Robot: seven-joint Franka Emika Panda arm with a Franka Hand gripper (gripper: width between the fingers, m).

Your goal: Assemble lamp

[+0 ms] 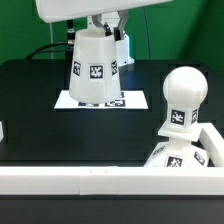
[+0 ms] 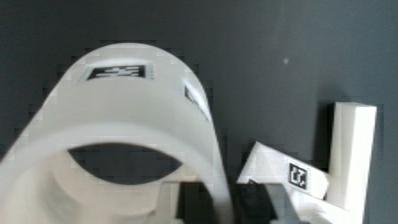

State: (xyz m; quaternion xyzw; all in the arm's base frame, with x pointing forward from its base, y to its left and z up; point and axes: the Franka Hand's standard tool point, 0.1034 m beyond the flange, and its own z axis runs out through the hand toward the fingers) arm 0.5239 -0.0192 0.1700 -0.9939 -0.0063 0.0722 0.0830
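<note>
1. The shade [image 1: 95, 65] is at the far side of the worktop [image 1: 40, 110], standing over the marker board [image 1: 135, 99]. Whether it rests on the board or is lifted just clear, you cannot tell from either view.
2. The tool [image 2: 205, 197] is clenched on the shade's wall at its open rim: the wrist view shows one finger inside the opening and one outside.
3. The bulb [image 1: 183, 100] stands upright on the base [image 1: 172, 155] at the exterior view's right, against the white border rails [image 1: 110, 178], well apart from the shade.
4. Risk: the grip is on a thin, curved wall at one side only. A fast move may swing or tilt the shade, and in my judgement it could slip from the fingers.
5. Risk: the shade must pass down over the rounded bulb. If you arrive off-centre, the rim may strike the bulb and tip or shift the base.
6. Risk: the rails stand close beside the base. A low approach could catch the shade's rim on them.
</note>
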